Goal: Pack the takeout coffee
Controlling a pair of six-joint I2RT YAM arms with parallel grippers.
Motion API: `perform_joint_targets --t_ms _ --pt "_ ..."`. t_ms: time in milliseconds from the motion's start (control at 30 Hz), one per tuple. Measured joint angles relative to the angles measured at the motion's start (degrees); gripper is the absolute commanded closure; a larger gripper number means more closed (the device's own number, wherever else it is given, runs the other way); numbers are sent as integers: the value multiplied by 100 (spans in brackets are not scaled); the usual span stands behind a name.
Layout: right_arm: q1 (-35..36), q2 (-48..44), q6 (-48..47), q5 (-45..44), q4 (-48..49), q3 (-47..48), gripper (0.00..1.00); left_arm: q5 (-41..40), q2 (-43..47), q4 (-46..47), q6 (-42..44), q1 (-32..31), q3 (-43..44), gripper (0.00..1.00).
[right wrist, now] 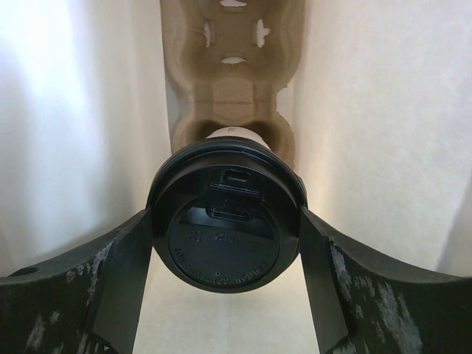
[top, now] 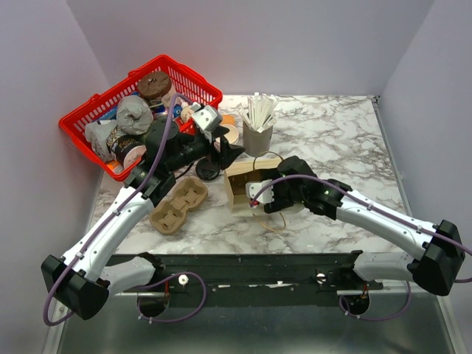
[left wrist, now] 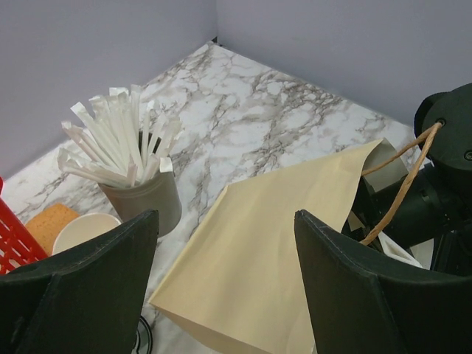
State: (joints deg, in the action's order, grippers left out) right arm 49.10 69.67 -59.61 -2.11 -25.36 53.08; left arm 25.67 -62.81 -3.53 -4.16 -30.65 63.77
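The takeout coffee [right wrist: 221, 247], a cream cup under a round black lid, stands in a well of a pulp cup carrier [right wrist: 232, 66] inside the tan paper bag [top: 242, 184]. My right gripper [right wrist: 225, 221] reaches into the bag, and its fingers press on both sides of the lid. From above only the right gripper [top: 258, 196] at the bag's mouth shows; the cup is hidden. My left gripper [left wrist: 225, 287] hangs open over the outside of the bag [left wrist: 273, 243], with nothing between its fingers. In the top view the left gripper [top: 228, 153] sits just behind the bag.
A second pulp carrier [top: 178, 205] lies left of the bag, with a loose black lid [top: 207, 172] nearby. A grey cup of white sticks [top: 258, 136] stands behind the bag, beside a paper cup [left wrist: 85, 230]. A red basket [top: 81, 136] of items fills the back left.
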Motion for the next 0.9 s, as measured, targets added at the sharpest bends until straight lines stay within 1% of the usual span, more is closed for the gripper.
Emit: perform_joint_targets --t_ms 467,900 --pt "-48 396 -4 -116 11 157 99 173 -92 46 0 68 -291 19" --pt "-61 407 -249 -122 20 184 99 503 -339 57 7 107 -369 20"
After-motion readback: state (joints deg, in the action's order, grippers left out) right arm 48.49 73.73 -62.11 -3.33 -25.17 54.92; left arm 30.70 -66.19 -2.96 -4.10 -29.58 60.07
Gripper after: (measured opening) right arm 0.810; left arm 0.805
